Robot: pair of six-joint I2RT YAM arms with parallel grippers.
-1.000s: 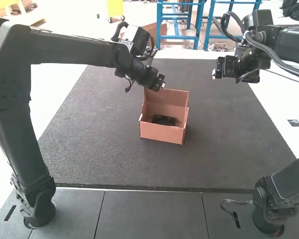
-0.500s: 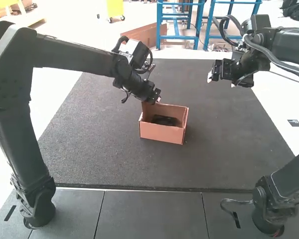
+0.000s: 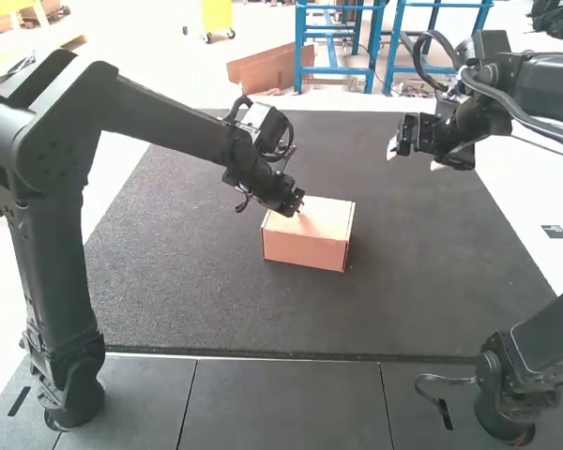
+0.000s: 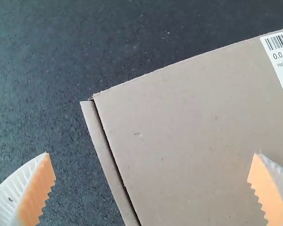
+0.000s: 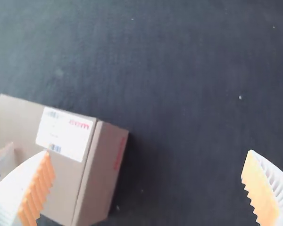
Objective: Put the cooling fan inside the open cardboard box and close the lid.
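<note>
The brown cardboard box (image 3: 308, 236) sits in the middle of the black mat with its lid flat on top, so the inside and the fan are hidden. My left gripper (image 3: 295, 202) hovers at the lid's far left corner, fingers open. In the left wrist view the lid (image 4: 193, 136) lies close under the left gripper (image 4: 146, 190), one orange pad (image 4: 35, 188) past the box's edge. My right gripper (image 3: 411, 155) hangs open in the air to the back right of the box. The right wrist view looks down past the right gripper (image 5: 148, 193) at the box (image 5: 61, 160) and its white label (image 5: 63, 134).
The black mat (image 3: 169, 262) covers most of the table, with white table surface on both sides. A small black tag (image 3: 555, 231) lies on the white surface at the right. Both arm bases stand at the near corners.
The lid went from standing upright to lying flat on the box as my left gripper came down and forward with it. The right gripper drifted slightly left and stayed open.
</note>
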